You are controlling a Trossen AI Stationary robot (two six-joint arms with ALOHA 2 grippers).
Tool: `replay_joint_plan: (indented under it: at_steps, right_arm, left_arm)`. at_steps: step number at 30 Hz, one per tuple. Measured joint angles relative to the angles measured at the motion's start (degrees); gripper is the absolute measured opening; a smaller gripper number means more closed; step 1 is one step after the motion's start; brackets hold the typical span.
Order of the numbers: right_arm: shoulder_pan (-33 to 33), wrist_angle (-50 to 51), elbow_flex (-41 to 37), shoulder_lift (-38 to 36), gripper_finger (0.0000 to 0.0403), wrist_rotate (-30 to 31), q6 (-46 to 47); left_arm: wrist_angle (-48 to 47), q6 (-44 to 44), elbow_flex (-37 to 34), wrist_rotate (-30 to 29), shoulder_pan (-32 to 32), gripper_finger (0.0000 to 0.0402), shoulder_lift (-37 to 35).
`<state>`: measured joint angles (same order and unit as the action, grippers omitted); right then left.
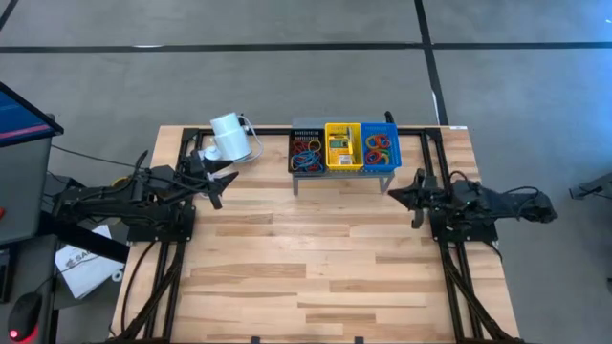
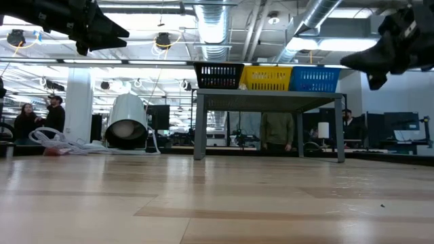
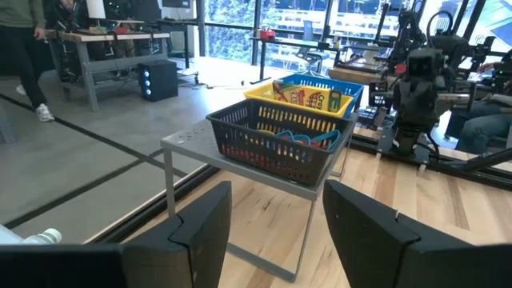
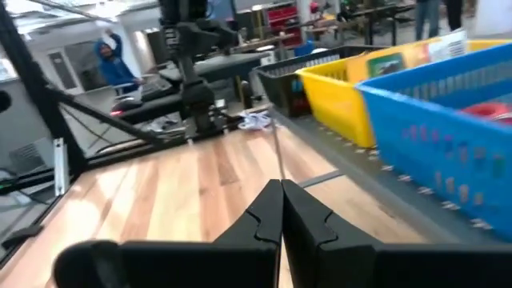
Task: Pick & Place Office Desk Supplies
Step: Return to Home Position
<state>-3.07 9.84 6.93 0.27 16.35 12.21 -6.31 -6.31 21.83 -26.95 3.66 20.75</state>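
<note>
Rubber-band loops lie in a black basket (image 1: 306, 153) and a blue basket (image 1: 379, 149). Yellow-green crayon boxes (image 1: 341, 148) sit in the yellow basket between them. All three baskets stand on the grey shelf (image 1: 344, 173) at the table's far edge. My left gripper (image 1: 228, 186) is open and hovers left of the shelf; its wrist view looks at the black basket (image 3: 276, 140) and the crayon boxes (image 3: 308, 98). My right gripper (image 1: 397, 191) is shut and hovers right of the shelf, near the blue basket (image 4: 448, 88). Both grippers are empty.
A white cylinder (image 1: 229, 137) with a coiled white cord lies on its side at the far left, just beyond my left gripper. The shelf stands on thin legs (image 2: 199, 125) with open room beneath. Bare wood (image 1: 316, 258) fills the table's near half. People stand in the room behind.
</note>
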Motion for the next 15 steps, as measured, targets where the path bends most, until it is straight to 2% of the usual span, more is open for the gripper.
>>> replay_joint_plan:
  at_steps: [3, 8, 15]
  right_arm:
    - [0.0, -2.8, -3.2, 0.0, 0.0, -2.0, -1.4]
    - [0.0, -4.5, -3.8, 0.0, 0.0, -7.7, -5.9]
    - [0.2, -4.0, -3.8, 0.6, 0.0, -8.0, -7.5]
  left_arm:
    - [0.0, 0.0, 0.0, 0.0, 0.0, 0.0195, 0.0]
    - [-0.1, 0.0, 0.0, 0.0, 0.0, 0.0195, 0.0]
    - [-0.1, 0.0, 0.0, 0.0, 0.0, 0.0195, 0.0]
